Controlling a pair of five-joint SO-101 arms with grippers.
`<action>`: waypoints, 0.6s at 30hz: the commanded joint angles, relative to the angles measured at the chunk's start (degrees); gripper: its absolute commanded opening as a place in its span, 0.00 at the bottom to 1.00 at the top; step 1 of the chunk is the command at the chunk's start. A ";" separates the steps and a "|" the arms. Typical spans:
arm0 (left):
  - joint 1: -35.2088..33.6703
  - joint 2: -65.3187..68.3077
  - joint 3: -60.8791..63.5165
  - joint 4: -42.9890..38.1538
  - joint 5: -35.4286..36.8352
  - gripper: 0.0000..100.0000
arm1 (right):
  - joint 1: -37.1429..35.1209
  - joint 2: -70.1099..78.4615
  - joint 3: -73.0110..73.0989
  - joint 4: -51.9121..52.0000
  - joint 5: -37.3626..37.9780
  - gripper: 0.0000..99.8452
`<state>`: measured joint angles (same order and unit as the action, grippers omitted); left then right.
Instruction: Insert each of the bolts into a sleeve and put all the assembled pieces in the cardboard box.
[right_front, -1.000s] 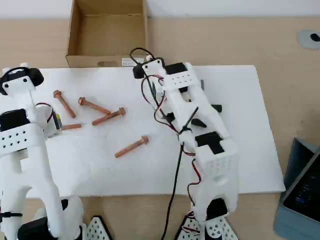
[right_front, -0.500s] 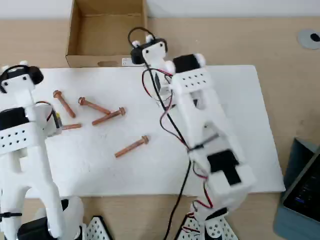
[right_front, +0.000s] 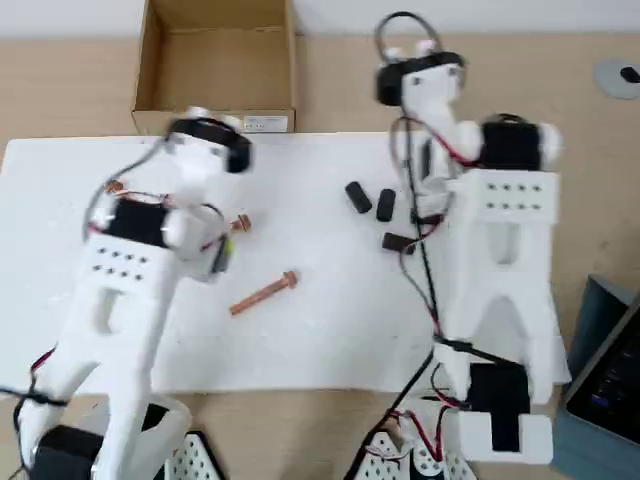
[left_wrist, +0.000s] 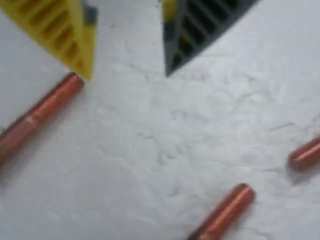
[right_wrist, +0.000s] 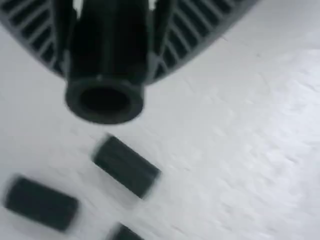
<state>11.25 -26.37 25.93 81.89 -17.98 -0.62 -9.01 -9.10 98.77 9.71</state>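
Note:
My left gripper (left_wrist: 127, 72) hangs open just above the white mat (right_front: 330, 330), one yellow finger and one black. Its yellow tip is close to the end of a copper bolt (left_wrist: 37, 117); two more bolts (left_wrist: 220, 215) (left_wrist: 305, 155) lie nearby. In the high view the left arm (right_front: 150, 260) covers most of the bolt group, and one bolt (right_front: 265, 293) lies apart mid-mat. My right gripper (right_wrist: 107, 60) is shut on a black sleeve (right_wrist: 105, 100), held above loose sleeves (right_wrist: 126, 166) (right_wrist: 41, 204). Three sleeves (right_front: 352, 197) (right_front: 385, 205) (right_front: 397, 241) lie beside the right arm (right_front: 500, 200).
The open cardboard box (right_front: 143, 70) stands behind the mat at the back left. A dark grey device (right_front: 605, 380) sits at the right edge of the table, and a small grey disc (right_front: 617, 77) lies at the back right.
The right arm has swung from the mat's middle to the right, uncovering the loose sleeves. The left arm has swung right from the mat's left edge, over the bolts.

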 joint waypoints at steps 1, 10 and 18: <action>3.69 4.18 -3.34 0.09 -2.02 0.10 | 5.58 -3.03 1.01 0.44 1.85 0.01; 7.12 18.59 -13.19 0.35 -5.89 0.10 | 12.09 -3.03 4.62 0.35 3.08 0.01; 12.75 25.01 -15.56 0.53 -6.15 0.11 | 12.00 -3.03 4.35 0.26 3.08 0.01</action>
<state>22.24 -1.76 13.19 81.80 -23.78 10.73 -9.01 -4.35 98.95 12.44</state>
